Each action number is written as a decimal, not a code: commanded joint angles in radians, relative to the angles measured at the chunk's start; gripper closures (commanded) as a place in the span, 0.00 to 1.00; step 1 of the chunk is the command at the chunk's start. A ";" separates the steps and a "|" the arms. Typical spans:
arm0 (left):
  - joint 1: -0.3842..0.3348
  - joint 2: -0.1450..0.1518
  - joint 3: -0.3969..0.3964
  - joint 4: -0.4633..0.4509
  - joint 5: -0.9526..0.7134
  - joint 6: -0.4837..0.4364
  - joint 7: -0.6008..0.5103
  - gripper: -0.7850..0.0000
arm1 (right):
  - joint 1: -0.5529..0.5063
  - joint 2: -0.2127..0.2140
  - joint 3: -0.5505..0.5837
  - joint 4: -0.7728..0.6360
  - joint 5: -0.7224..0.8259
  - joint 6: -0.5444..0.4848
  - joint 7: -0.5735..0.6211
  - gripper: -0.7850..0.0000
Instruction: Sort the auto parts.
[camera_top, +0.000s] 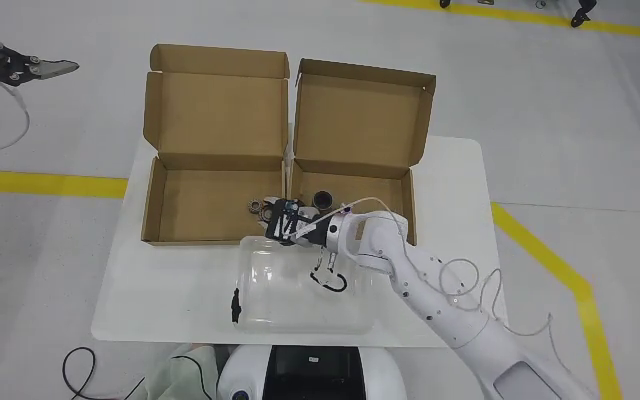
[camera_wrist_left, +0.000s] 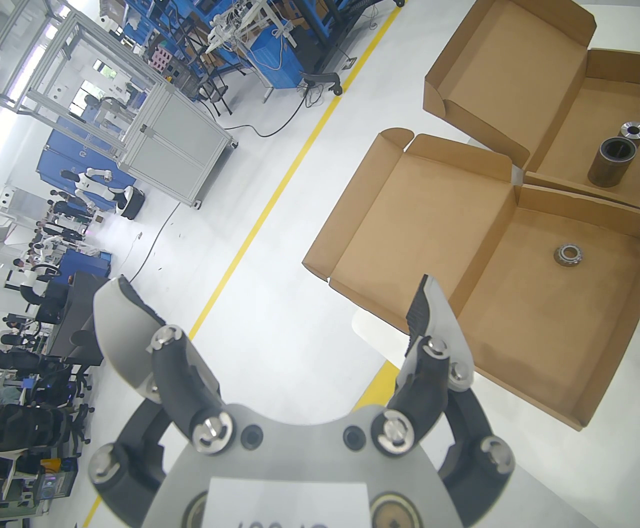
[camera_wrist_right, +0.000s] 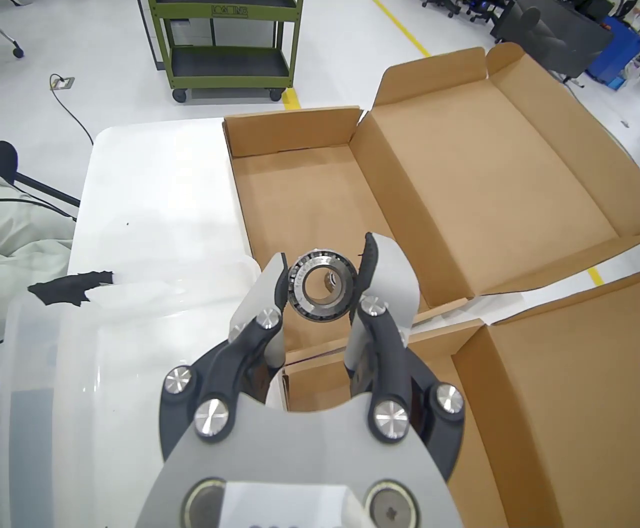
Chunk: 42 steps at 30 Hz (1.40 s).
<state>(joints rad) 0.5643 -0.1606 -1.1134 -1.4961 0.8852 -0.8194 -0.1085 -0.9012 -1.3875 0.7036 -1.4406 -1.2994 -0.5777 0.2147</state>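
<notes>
- My right end effector (camera_wrist_right: 322, 274) grips a tapered roller bearing (camera_wrist_right: 306, 300) over the seam between the left cardboard box (camera_top: 200, 205) and the right cardboard box (camera_top: 360, 120).
- Released here, I reckon it might clip a wall and land in the wrong box.

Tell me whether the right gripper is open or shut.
Shut: the right gripper has its fingers clamped on either side of a bearing.

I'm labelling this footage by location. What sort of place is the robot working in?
Probably an industrial robotics lab or workshop floor. Yellow lane lines run across the pale floor, a metal-framed enclosure stands further back, and what looks like another white robot is beside it.
</notes>
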 joint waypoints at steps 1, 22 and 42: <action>0.000 0.000 0.000 0.000 0.000 0.000 0.000 0.00 | 0.029 -0.013 -0.020 0.043 0.017 -0.001 0.003 1.00; 0.000 0.000 0.000 0.000 0.000 0.000 0.000 0.00 | 0.267 -0.191 -0.210 0.440 0.127 0.058 0.028 1.00; 0.000 0.000 0.000 0.000 0.000 0.000 0.000 0.00 | 0.395 -0.357 -0.286 0.768 0.133 0.127 0.011 0.87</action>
<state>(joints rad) 0.5643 -0.1606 -1.1134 -1.4961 0.8852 -0.8194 -0.1085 -0.5100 -1.7388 0.4193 -0.6845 -1.1664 -0.4494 0.2281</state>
